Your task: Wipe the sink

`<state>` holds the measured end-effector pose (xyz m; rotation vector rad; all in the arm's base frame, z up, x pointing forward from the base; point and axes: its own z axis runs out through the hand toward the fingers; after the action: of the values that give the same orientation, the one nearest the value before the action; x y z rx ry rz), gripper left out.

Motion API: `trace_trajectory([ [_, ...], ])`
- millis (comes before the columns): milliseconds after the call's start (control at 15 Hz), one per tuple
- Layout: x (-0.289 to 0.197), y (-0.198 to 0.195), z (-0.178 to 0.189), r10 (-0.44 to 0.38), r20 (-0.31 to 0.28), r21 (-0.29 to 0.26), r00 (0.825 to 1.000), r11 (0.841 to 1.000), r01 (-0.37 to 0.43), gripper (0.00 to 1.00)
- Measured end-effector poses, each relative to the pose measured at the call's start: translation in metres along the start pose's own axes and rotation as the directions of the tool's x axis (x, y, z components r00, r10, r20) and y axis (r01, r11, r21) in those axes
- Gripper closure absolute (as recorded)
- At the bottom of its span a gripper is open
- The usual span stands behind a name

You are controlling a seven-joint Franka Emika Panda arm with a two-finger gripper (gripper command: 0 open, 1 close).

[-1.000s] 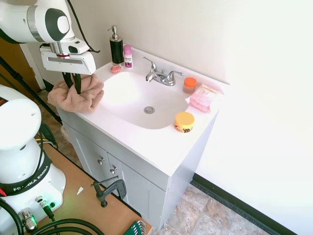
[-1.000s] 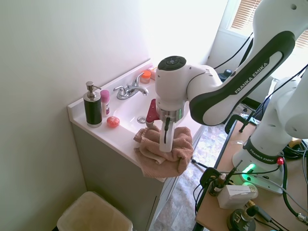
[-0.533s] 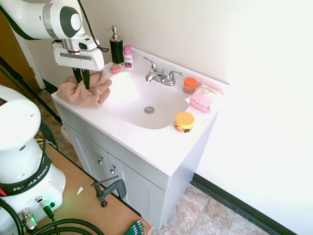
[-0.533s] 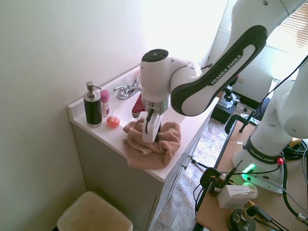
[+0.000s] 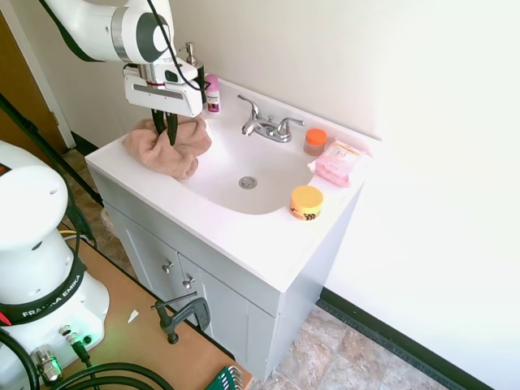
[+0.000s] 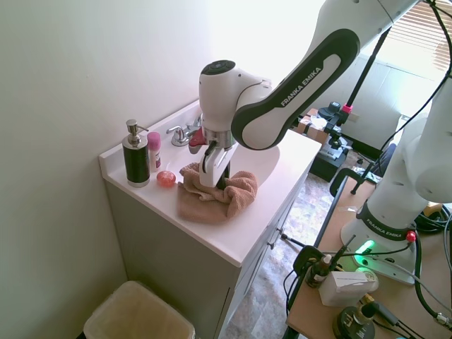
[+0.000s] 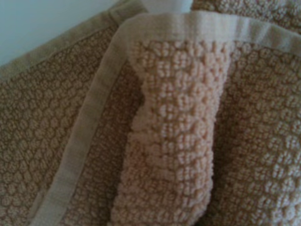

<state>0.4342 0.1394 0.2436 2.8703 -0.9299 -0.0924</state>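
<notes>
White walls close in a small bathroom corner, where the sink (image 5: 236, 166) is set into a white counter over a cabinet. The gripper (image 5: 165, 123) points straight down at the counter's corner beside the basin, and its two dark fingers are pinched into a fold of a tan towel (image 5: 166, 148). The second exterior view shows the same hold, with the towel (image 6: 212, 198) bunched on the counter and one edge lying near the basin's rim. Up close, the wrist view shows only nubbly cloth and a flat hem (image 7: 84, 141).

Behind the towel, along the wall, stand a black soap pump (image 6: 135, 157), a pink bottle (image 5: 212, 93) and a small round orange thing (image 6: 165, 179). The faucet (image 5: 266, 124) sits at the back of the basin. On the far side are an orange-lidded jar (image 5: 314, 140), a pink packet (image 5: 335, 162) and a round yellow tub (image 5: 306, 201), the tub right at the basin's edge.

What matters for the next move is that the bowl and its drain (image 5: 248, 183) lie away from the towel towards the far side, across the rim and lower than the counter. Wiping the bowl would likely mean dragging the cloth over that rim and downwards, keeping clear of the faucet. The bowl itself looks untouched so far, so the wiping seems barely begun.
</notes>
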Motion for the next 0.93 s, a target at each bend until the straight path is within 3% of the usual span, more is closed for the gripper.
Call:
trace_trajectory([
  [333, 0.015, 0.02, 0.017, 0.024, 0.013, -0.022, 1.0, 0.999, -0.023, 1.0],
  [933, 0.067, 0.069, 0.048, 0.09, -0.02, -0.051, 0.996, 0.994, -0.091, 1.0],
])
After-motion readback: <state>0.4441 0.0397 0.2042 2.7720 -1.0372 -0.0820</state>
